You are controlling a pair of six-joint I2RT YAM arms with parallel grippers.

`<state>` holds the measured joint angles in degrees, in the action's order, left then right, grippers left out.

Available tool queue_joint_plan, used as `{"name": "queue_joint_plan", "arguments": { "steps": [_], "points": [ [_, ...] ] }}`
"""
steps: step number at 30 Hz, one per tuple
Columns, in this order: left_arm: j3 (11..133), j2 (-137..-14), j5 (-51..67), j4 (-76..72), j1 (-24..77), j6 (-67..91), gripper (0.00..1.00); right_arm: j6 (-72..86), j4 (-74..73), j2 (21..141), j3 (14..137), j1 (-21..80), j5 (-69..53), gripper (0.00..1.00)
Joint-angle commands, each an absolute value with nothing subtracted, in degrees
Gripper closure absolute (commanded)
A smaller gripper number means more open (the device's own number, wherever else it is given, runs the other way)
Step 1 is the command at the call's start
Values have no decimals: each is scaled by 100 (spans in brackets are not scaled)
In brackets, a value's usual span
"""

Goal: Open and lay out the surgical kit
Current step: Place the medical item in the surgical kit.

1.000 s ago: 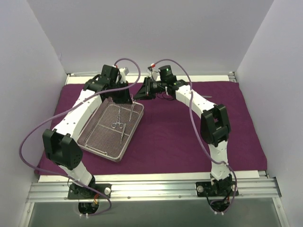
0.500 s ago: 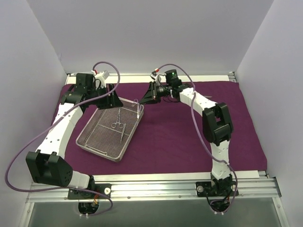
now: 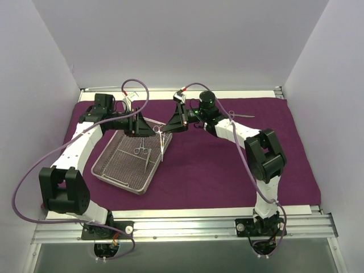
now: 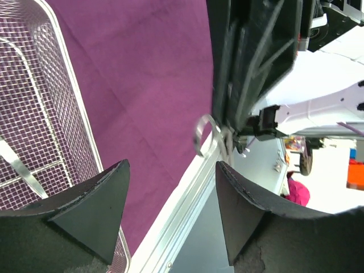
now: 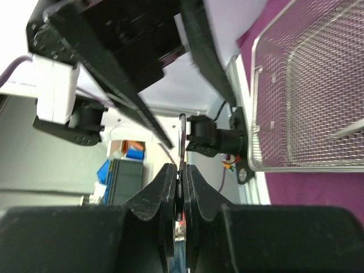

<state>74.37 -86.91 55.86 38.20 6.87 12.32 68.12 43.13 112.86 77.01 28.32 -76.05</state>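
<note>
The dark purple cloth wrap (image 3: 216,165) lies spread flat on the table. The silver wire-mesh tray (image 3: 116,168) sits on its left part, and also shows in the left wrist view (image 4: 34,108) and the right wrist view (image 5: 307,96). One ring-handled instrument (image 3: 142,152) lies in the tray. My right gripper (image 3: 169,124) (image 5: 181,169) is shut on a second thin instrument (image 3: 161,141) (image 5: 182,136), which hangs over the tray's far right corner. Its ring handle shows in the left wrist view (image 4: 203,133). My left gripper (image 3: 138,123) (image 4: 170,168) is open and empty, just left of the right gripper.
A third instrument (image 3: 240,116) lies on the cloth at the back right. White walls close in the left, back and right sides. A metal rail (image 3: 182,227) runs along the near edge by the arm bases.
My right gripper has moved toward the near edge and lifted the instrument off the tray's far corner. My left arm swung left off the tray, then brought its gripper back beside the right one.
</note>
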Motion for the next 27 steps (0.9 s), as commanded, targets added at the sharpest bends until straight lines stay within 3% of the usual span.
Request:
{"name": "queue_joint_plan", "arguments": {
  "steps": [1, 7, 14, 20, 26, 27],
  "points": [
    [7567, -8744, 6205, 3621, 650, 897, 30, 7207, 5010, 10846, 7787, 2918, -7954, 100],
    [7515, -8780, 6451, 3296, 659, 1125, 34, 7207, 4975, 10898, 7822, 2953, -7954, 100],
    [7321, -8771, 6741, 3042, 694, 1326, 44, 7225, 4957, 10995, 7919, 3067, -7954, 100],
    [7330, -8789, 6803, 3050, 826, 1336, 46, 7225, 4913, 11048, 7972, 3129, -7954, 100],
    [7418, -8859, 6794, 3023, 826, 1459, 78, 7225, 4878, 11066, 8059, 3190, -7972, 100],
    [7470, -8877, 6777, 3023, 826, 1476, 83, 7225, 4878, 11057, 8068, 3190, -7963, 95]
  ]
}}
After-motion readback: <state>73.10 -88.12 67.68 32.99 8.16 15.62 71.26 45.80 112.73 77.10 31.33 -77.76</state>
